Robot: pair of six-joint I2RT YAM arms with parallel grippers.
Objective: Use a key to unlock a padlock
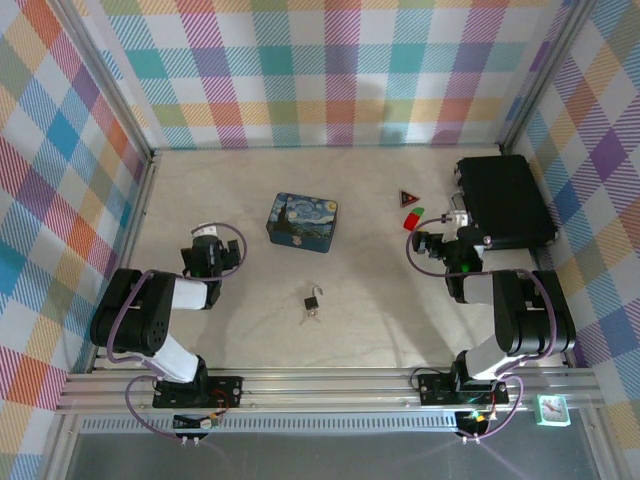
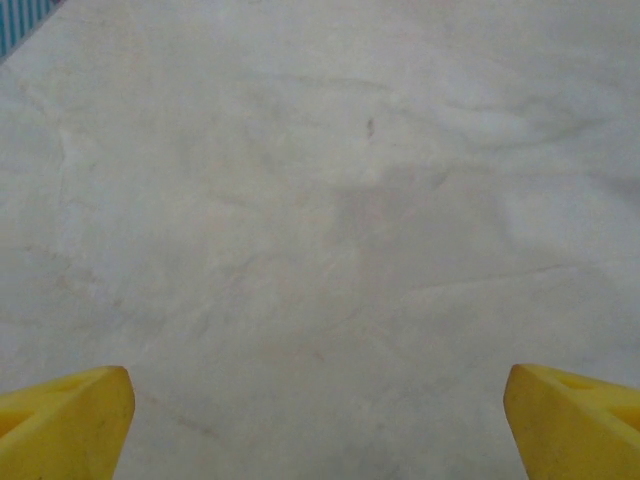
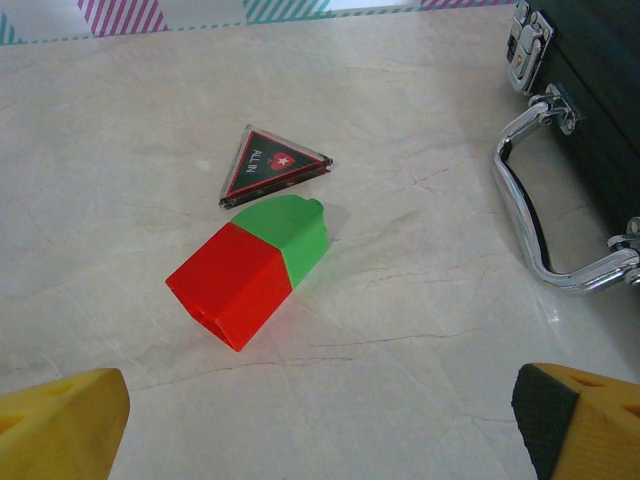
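The tiny padlock (image 1: 314,299), with a dark body and a silver shackle, lies on the table in the middle, near the front. The thin silver key (image 1: 311,314) lies right against its near side. My left gripper (image 1: 208,240) hovers well to the left of them; in the left wrist view it (image 2: 320,430) is open over bare table. My right gripper (image 1: 440,238) is far to the right of the padlock. In the right wrist view it (image 3: 320,430) is open, with nothing between its yellow fingertips (image 3: 62,425).
A blue starry-night tin (image 1: 302,221) stands behind the padlock. A red and green block (image 3: 252,268) and a small black triangle piece (image 3: 270,164) lie ahead of my right gripper. The big black case (image 1: 505,200) with a chrome handle (image 3: 535,235) sits at the right wall.
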